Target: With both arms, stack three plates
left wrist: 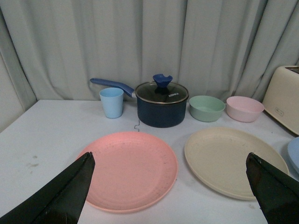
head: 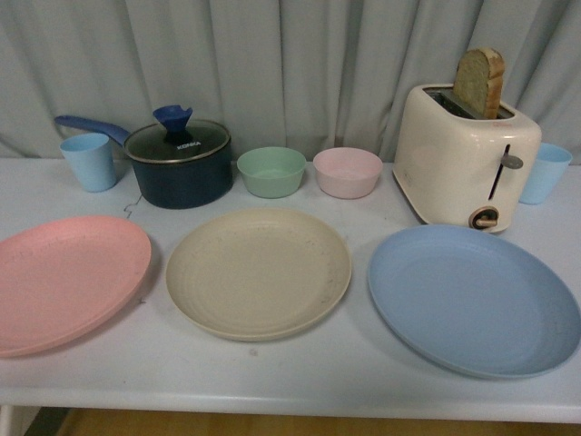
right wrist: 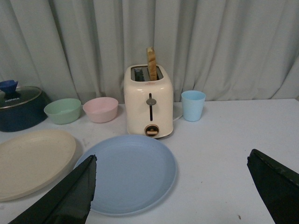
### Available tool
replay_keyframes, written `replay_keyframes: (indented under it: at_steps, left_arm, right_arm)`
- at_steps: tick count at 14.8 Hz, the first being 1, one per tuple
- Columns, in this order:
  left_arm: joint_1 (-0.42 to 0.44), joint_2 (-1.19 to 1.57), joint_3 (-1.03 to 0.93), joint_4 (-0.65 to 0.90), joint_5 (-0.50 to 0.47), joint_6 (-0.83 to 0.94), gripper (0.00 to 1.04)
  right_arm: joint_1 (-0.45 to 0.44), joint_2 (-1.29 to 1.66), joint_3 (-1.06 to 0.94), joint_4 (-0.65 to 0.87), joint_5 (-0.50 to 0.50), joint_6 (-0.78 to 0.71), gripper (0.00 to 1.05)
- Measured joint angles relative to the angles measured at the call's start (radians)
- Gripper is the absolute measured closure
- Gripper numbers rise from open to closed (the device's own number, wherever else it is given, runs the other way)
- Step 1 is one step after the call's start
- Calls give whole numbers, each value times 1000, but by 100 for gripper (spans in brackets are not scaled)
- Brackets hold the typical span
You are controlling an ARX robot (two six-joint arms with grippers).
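Note:
Three plates lie side by side on the white table [head: 290, 381]: the pink plate [head: 64, 282] at the left, the beige plate [head: 259, 271] in the middle, the blue plate [head: 472, 298] at the right. None overlaps another. Neither arm shows in the front view. In the left wrist view my left gripper [left wrist: 170, 161] is open and empty, above the pink plate [left wrist: 128, 170] with the beige plate [left wrist: 233, 161] beside it. In the right wrist view my right gripper [right wrist: 172, 161] is open and empty, near the blue plate [right wrist: 128, 172]; the beige plate [right wrist: 32, 161] lies to the left of it.
Behind the plates stand a light blue cup [head: 89, 161], a dark blue lidded pot [head: 178, 163] with a blue handle, a green bowl [head: 271, 171], a pink bowl [head: 348, 172], a cream toaster [head: 463, 163] holding a bread slice [head: 478, 82], and another blue cup [head: 546, 173]. A curtain hangs behind.

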Motion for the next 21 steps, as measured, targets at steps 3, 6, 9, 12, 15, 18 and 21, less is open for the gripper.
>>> replay_keyframes:
  at_steps: [3,6,9,12,15,18,21]
  left_arm:
    - [0,0,0,0,0,0,7]
    - [0,0,0,0,0,0,7]
    - [0,0,0,0,0,0,7]
    - [0,0,0,0,0,0,7]
    - [0,0,0,0,0,0,7]
    - [0,0,0,0,0,0,7]
    - [0,0,0,0,0,0,7]
  right_arm:
    - [0,0,0,0,0,0,6]
    - [0,0,0,0,0,0,6]
    - [0,0,0,0,0,0,6]
    - [0,0,0,0,0,0,6]
    - [0,0,0,0,0,0,6]
    - [0,0,0,0,0,0,6]
    - [0,0,0,0,0,0,6]
